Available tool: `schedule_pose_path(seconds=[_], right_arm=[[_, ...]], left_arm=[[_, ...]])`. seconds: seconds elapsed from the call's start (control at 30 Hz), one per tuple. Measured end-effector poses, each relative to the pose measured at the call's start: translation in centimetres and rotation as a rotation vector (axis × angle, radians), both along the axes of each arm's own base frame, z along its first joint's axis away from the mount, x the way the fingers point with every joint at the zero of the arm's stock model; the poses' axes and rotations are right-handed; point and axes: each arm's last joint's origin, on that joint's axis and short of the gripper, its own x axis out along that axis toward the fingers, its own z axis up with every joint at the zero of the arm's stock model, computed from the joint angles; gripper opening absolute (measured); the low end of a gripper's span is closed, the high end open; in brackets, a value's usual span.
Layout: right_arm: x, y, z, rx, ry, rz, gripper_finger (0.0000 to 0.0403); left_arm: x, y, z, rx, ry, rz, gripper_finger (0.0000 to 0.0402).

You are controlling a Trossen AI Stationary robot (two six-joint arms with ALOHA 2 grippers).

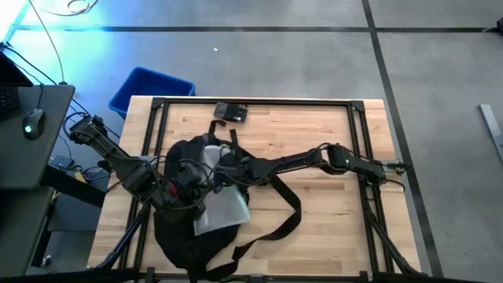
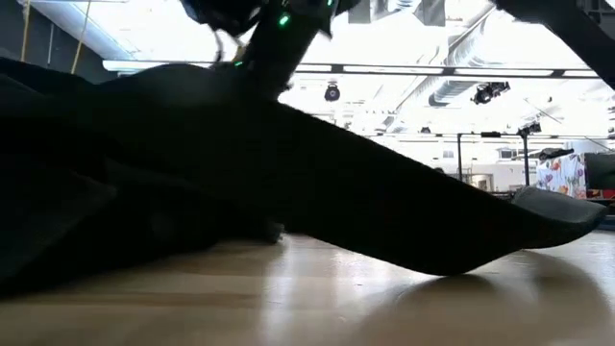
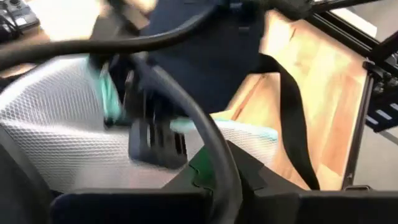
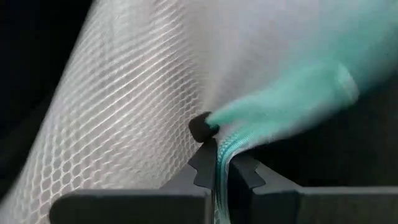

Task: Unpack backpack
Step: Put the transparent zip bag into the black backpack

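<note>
- Wooden table (image 1: 330, 196): light plank top, framed by a black metal rail along its far and side edges.
- Blue bin (image 1: 151, 89): on the grey floor just beyond the table's far left corner.
- Small black device (image 1: 230, 112): lies on the table close to the far edge, left of centre.
- Side desk (image 1: 31, 137): dark surface left of the table, bearing a computer mouse (image 1: 32, 122).
- Floor tape (image 1: 236, 30): dark lines crossing the grey floor beyond the table.
- Ceiling lights (image 2: 404, 69): bright strips across the room behind the table, seen in the low view.
</note>
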Motion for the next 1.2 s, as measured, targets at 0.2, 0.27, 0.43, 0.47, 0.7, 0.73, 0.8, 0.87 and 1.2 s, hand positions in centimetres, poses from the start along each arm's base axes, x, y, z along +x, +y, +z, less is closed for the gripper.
schedule_pose_path(seconds=[0.2, 0.27, 0.43, 0.47, 0.7, 0.73, 0.8, 0.87, 1.2], right_arm=[[0.3, 0.4, 0.0, 0.011, 0.001, 0.183, 0.0001], [0.0, 0.1, 0.5, 0.012, 0.028, 0.219, 0.0007], [-0.6, -1.3, 2.9, 0.026, 0.039, 0.378, 0.0064], [-0.8, -1.7, 3.4, 0.035, 0.037, 0.413, 0.0081], [-2.8, -1.8, 8.4, -0.131, 0.001, 0.823, 0.0203], [-3.2, -1.5, 8.8, -0.172, 0.010, 0.909, 0.0215], [-3.8, -0.9, 9.2, -0.245, 0.032, 1.057, 0.0234], [-4.5, -0.2, 8.9, -0.257, 0.097, 1.128, 0.0245], [-0.9, 6.0, 2.2, -0.277, -0.030, 1.122, 0.0232]], left_arm=[[-0.1, 0.1, -0.1, 0.027, 0.017, -0.016, 0.0000], [-0.1, 0.1, -0.1, 0.033, 0.025, -0.019, 0.0000], [-0.3, 0.1, -0.3, 0.024, 0.052, -0.021, 0.0000], [-0.4, 0.2, -0.3, 0.019, 0.060, -0.020, 0.0000], [-0.8, 0.1, -0.7, -0.021, 0.175, -0.109, 0.0000], [-0.8, 0.0, -0.8, -0.034, 0.185, -0.120, 0.0000], [-0.9, -0.1, -0.8, -0.056, 0.202, -0.137, 0.0000], [-1.0, -0.2, -0.8, -0.074, 0.215, -0.154, 0.0000], [-0.8, -1.4, -0.5, -0.101, 0.163, -0.252, 0.0000]])
